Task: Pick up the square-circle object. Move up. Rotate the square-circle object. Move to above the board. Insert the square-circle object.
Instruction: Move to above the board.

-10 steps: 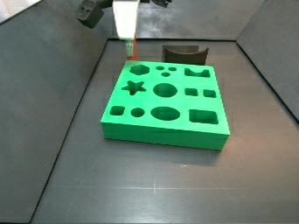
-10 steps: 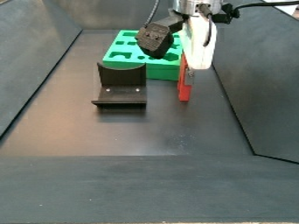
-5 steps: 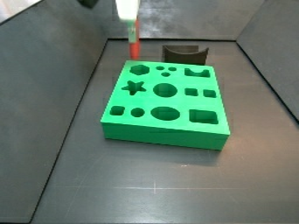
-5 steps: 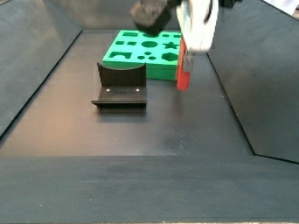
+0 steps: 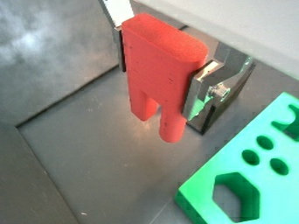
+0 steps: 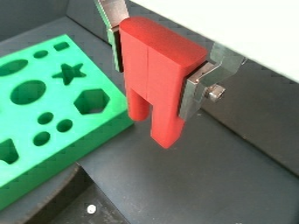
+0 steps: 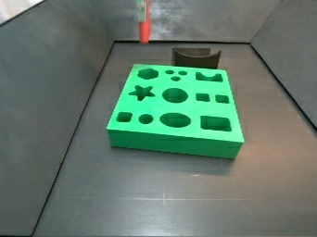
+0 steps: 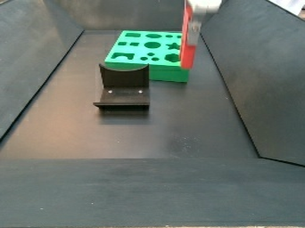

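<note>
The square-circle object is a small red block [image 5: 162, 66] with two legs, clamped between my gripper's [image 5: 160, 66] silver fingers [image 5: 211, 83]; it also fills the other wrist view [image 6: 158, 74]. In both side views it shows near the upper edge [image 7: 145, 28] [image 8: 190, 40], hanging upright well above the floor. The gripper [image 8: 201, 7] is almost out of frame there. The green board [image 7: 176, 104] lies flat on the floor, and the block hangs beyond its far left corner. The board also shows in a side view [image 8: 149, 52] and in both wrist views [image 5: 251, 166] [image 6: 52, 101].
A dark black curved holder [image 7: 195, 57] stands behind the board, nearer the camera in a side view [image 8: 123, 85]. Dark sloped walls [image 7: 62, 102] enclose the floor on both sides.
The gripper has risen with the red block, from just above the floor beside the board to near the upper edge of both side views. The arm has almost left the frame.
</note>
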